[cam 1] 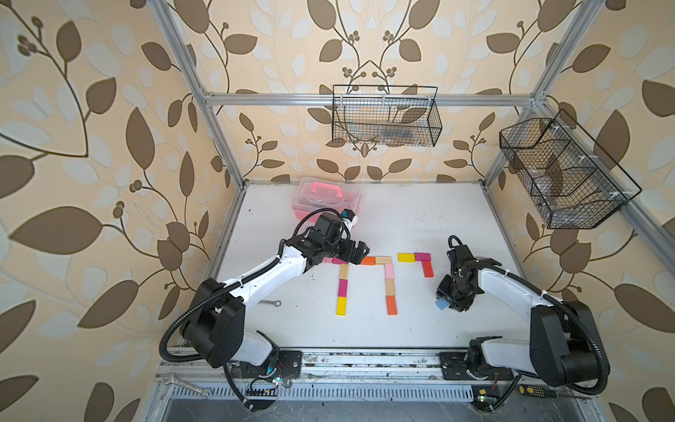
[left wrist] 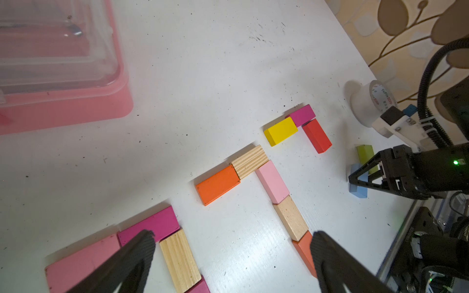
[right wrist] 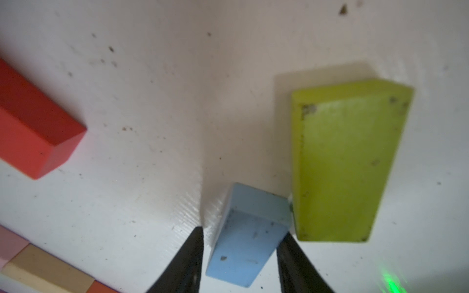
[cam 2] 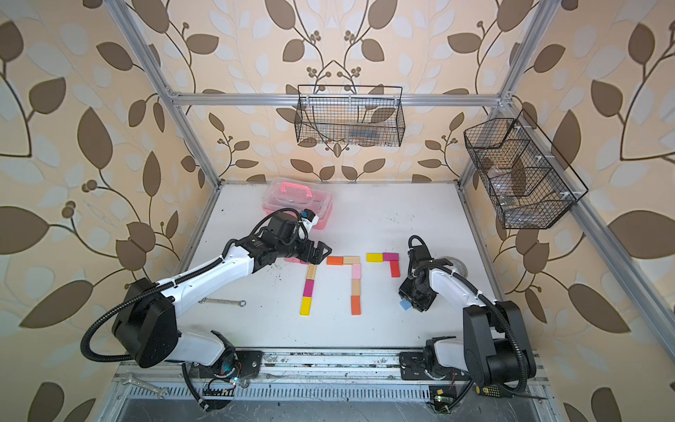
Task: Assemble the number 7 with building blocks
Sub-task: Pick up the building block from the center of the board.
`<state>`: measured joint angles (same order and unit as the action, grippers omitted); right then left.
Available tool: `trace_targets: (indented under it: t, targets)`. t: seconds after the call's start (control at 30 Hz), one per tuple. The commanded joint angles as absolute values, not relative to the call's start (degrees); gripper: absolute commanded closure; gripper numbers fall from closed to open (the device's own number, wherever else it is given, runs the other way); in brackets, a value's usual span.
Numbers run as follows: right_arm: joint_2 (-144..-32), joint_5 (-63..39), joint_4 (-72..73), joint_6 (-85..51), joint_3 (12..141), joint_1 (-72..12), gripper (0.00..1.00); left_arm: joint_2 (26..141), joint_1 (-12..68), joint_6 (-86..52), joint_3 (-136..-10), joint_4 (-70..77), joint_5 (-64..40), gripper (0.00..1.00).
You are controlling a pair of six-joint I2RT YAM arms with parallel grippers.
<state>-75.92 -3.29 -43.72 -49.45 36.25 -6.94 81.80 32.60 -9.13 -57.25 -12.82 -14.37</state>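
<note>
Table [cam 1: 420, 219]: white, speckled, carries everything listed.
Case [cam 1: 325, 197]: pink with a clear lid, at the back left.
Left gripper [left wrist: 232, 236]: jaws wide apart and empty, over the top bar of the leftmost number 7 [cam 1: 342, 286].
Right gripper [right wrist: 242, 232]: jaws straddle a blue block [right wrist: 243, 248] at the table's right; whether they clamp it cannot be told.
Middle number 7 [cam 1: 389, 277]: five blocks, mid-table.
Rightmost number 7 [cam 1: 422, 257]: three blocks only, yellow, magenta and red.
Tape roll [left wrist: 365, 101]: near the right edge.
Green block [right wrist: 342, 165]: flat, just beside the blue block.
</note>
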Motion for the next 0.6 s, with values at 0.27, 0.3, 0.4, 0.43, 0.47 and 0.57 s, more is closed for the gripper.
trace_targets:
  t: [0.27, 0.3, 0.4, 0.43, 0.47, 0.57]
  targets:
    - [-76.9, -0.3, -44.3, -46.1, 36.7, -7.6, 0.78, 80.2, 32.7, -9.0, -59.3, -13.0, -13.4, 0.01]
    - [-76.6, -0.2, -44.4, -45.9, 36.8, -7.6, 0.78, 80.2, 32.8, -9.1, -59.2, -13.0, -13.4, 0.01]
    - [-75.6, 0.2, -45.7, -44.9, 37.5, -7.7, 0.78, 80.1, 32.7, -9.1, -59.2, -12.9, -13.3, 0.01]
    - [-75.1, 0.4, -46.1, -44.4, 37.8, -7.7, 0.79, 80.1, 32.7, -9.1, -59.1, -12.9, -13.3, 0.01]
    - [-74.4, 0.8, -46.8, -43.7, 38.3, -7.8, 0.79, 80.1, 32.7, -9.1, -59.1, -12.9, -13.2, 0.01]
    - [-73.1, 1.0, -47.8, -40.2, 40.1, -8.0, 0.79, 80.1, 32.8, -9.1, -59.2, -12.8, -13.2, 0.01]
